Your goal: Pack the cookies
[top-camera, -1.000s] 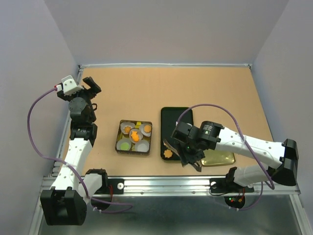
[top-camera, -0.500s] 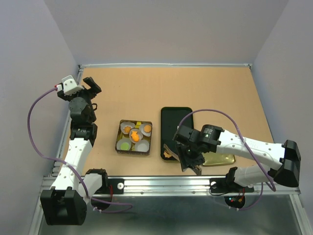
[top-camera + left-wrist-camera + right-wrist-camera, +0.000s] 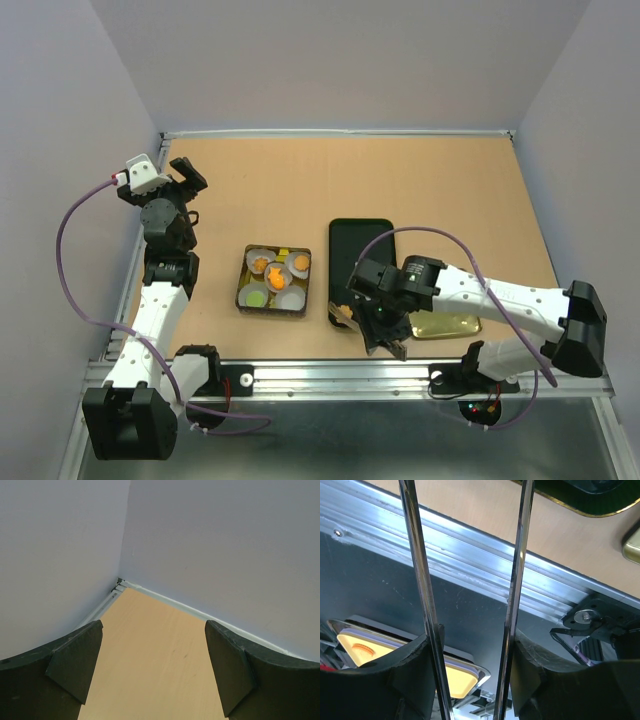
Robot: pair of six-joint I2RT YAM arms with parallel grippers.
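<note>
**Right arm draws in over the tray's near-right corner; the left arm has not stirred.**

From where I stand, the right gripper (image 3: 470,650) has slid leftward and closer to the rail (image 3: 330,372) than a second ago. Its fingers are half closed on a pair of metal tongs (image 3: 417,555) whose blades stand apart. The tips are in sight from above, and they hold nothing. One loose cookie (image 3: 343,313) lies where it lay, at the near-left corner of the black tray (image 3: 360,245), just beside that wrist. The other cookies (image 3: 272,270) sit in paper cups (image 3: 291,299) in the box (image 3: 270,313), left of the tray. A gold lid (image 3: 455,326) lies right of the tray, near the rail. The left gripper (image 3: 152,630) hangs spread wide by the far-left corner. Behind the tray, the bare board of the table (image 3: 300,180) runs back to the walls.
</note>
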